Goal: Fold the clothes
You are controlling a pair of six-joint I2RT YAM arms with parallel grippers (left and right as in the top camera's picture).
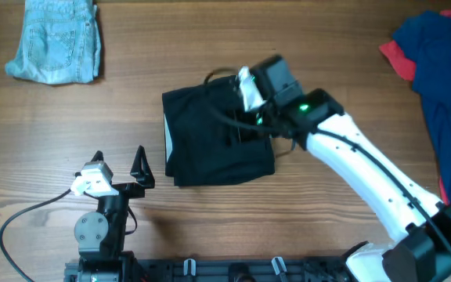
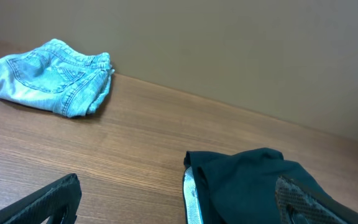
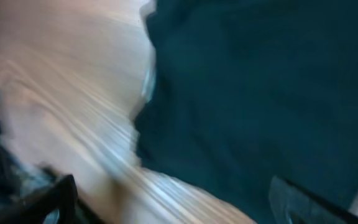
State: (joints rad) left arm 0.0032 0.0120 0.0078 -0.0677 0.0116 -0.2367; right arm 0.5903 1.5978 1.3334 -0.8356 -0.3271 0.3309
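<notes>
A folded black garment lies mid-table, a pale strip along its left edge. My right gripper hovers over its far right part. In the blurred right wrist view that gripper is open, jaws wide, with the black garment and bare wood under it. My left gripper is open near the front edge, left of the garment and apart from it. The left wrist view has this gripper empty, the black garment ahead to the right. Light blue denim shorts sit neatly folded at the far left.
A dark blue garment is heaped at the far right edge with a red one showing from under it. A black cable loops on the wood beside the left arm's base.
</notes>
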